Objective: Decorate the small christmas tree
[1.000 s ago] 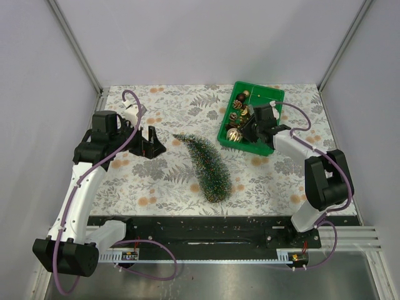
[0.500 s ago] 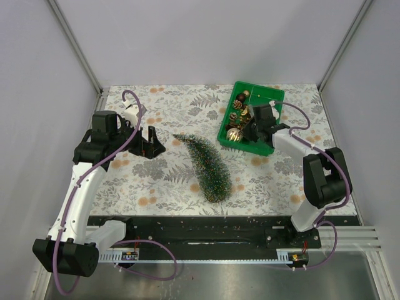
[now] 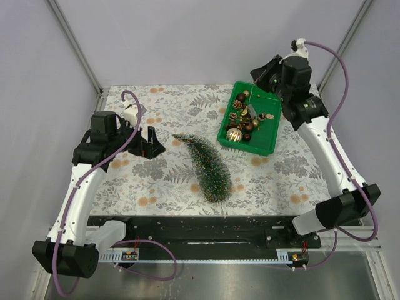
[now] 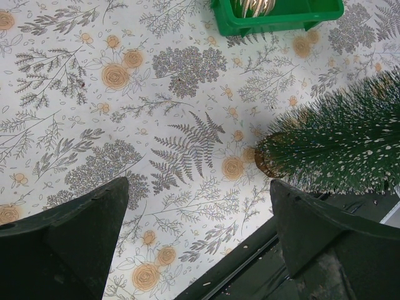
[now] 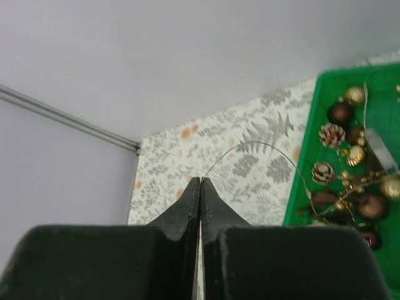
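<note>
The small christmas tree lies on its side mid-table, with its wooden base toward the near edge. It also fills the right of the left wrist view. My left gripper hovers wide open just left of the tree's tip, with nothing between the jaws. My right gripper is raised above the far side of the green bin. It is shut on a thin wire, which arcs down into the ornaments in the bin.
The bin holds pine cones, gold balls and brown balls. The floral tablecloth covers the table. Grey walls close off the back and both sides. A black rail runs along the near edge.
My right gripper closed while down in the bin, then rose up and toward the back wall with the thin wire in its jaws. The left arm and the tree have not moved.
</note>
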Robot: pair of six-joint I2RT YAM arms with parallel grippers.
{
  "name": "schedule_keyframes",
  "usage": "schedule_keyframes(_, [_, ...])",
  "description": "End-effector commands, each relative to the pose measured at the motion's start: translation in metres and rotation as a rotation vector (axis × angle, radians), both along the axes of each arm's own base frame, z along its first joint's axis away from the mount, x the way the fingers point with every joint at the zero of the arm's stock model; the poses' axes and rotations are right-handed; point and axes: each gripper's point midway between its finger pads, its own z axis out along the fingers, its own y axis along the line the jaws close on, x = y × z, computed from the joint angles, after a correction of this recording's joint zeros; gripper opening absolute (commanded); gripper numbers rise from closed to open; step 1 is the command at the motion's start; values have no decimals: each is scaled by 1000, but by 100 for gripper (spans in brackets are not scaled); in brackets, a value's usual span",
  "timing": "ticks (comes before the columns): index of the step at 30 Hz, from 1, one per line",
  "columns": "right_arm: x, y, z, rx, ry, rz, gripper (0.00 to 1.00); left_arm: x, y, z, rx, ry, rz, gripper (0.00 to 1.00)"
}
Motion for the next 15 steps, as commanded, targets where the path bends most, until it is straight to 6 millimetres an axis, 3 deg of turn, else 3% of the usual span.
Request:
schedule_keyframes(1, [-15,3,46,-60,-85,70,0,3,0,23,-2,-89,2,99])
schedule_keyframes(8, [-47,58,142,-144,-271,258,0,18,-2,42,-18,-129,14,99])
schedule_keyframes(11, [-55,83,164,-193,-320,314,0,32,-1,60,-14,-178,28,99])
schedule_keyframes(15, [-80,98,205,-175,-439,378,0,43,0,83,-35,-219,61,99])
